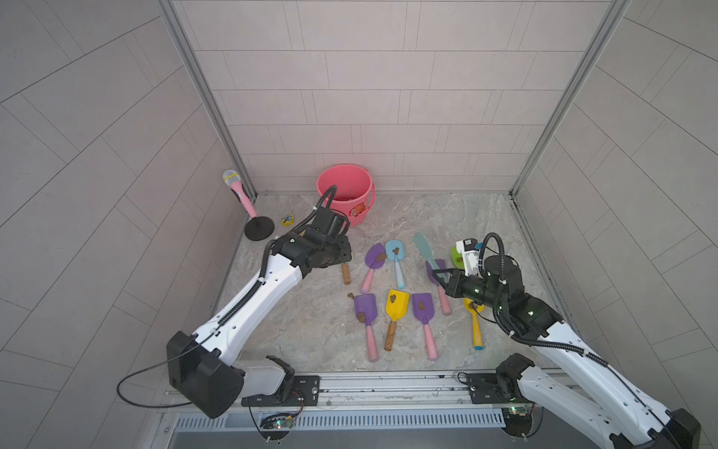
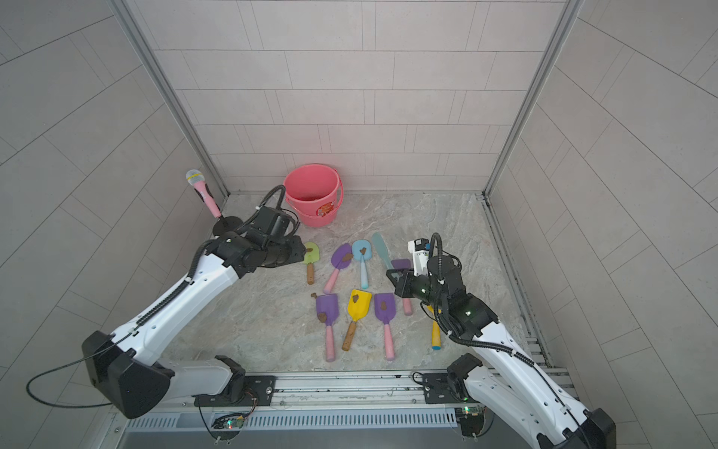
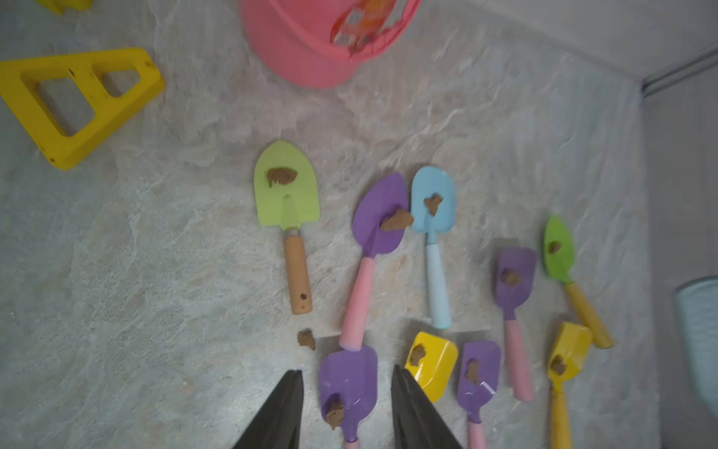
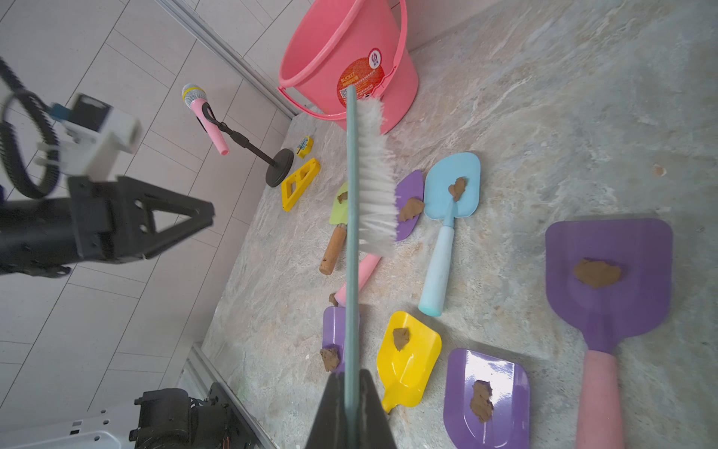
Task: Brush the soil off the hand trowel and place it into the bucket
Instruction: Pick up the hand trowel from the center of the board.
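Brown soil lump (image 3: 335,414) clings to the purple trowel (image 3: 348,383) seen between the left gripper's (image 3: 345,369) parted, empty fingers; the right gripper (image 4: 351,373) clamps a white-bristled brush (image 4: 375,175).

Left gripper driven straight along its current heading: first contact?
Probably bare table between the wood-handled green trowel and the pointed purple trowel; it points down, depth unclear, so either blade is possible.

3 walls (image 1: 388,77) of pale grey rectangular tiles enclose the space, meeting at 2 slanting aluminium corner posts (image 1: 208,97). The floor (image 1: 311,330) is a grey-beige, marbled stone-look surface, evenly lit with soft shadows. A metal rail (image 1: 388,383) runs along its near edge.
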{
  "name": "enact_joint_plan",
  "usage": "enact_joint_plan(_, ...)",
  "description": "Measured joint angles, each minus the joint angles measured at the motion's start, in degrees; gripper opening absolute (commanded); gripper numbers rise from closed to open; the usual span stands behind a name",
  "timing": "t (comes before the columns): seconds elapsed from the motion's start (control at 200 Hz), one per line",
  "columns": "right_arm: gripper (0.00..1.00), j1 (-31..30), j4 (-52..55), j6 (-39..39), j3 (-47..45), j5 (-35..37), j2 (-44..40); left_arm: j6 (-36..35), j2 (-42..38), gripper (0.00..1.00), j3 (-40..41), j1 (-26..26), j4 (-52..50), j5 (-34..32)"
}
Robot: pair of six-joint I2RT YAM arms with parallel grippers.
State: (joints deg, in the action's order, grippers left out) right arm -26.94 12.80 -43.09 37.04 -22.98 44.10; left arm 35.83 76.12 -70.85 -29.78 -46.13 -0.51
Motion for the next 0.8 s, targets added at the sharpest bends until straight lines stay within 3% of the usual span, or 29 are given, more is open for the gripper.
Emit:
enact_joint_plan(0.195, 0.00, 0.0, 0.8, -0.5, -0.4, 0.3, -2.6, -0.7, 5.4, 0.46, 6.2, -0.3, 5.1, -3.0)
enact_joint_plan(0.525, 0.00, 0.0, 1.7, -0.3, -1.8, 1.4, -4.3, -0.7, 20.3, 0.51, 6.3, -0.2, 13.3, -6.7)
enact_joint_plan(0.801, 0.00, 0.0, 1.2, -0.3, -2.9, 1.1, -1.7, 0.6, 25.4, 0.48, 6.7, -0.2, 17.9, -6.1)
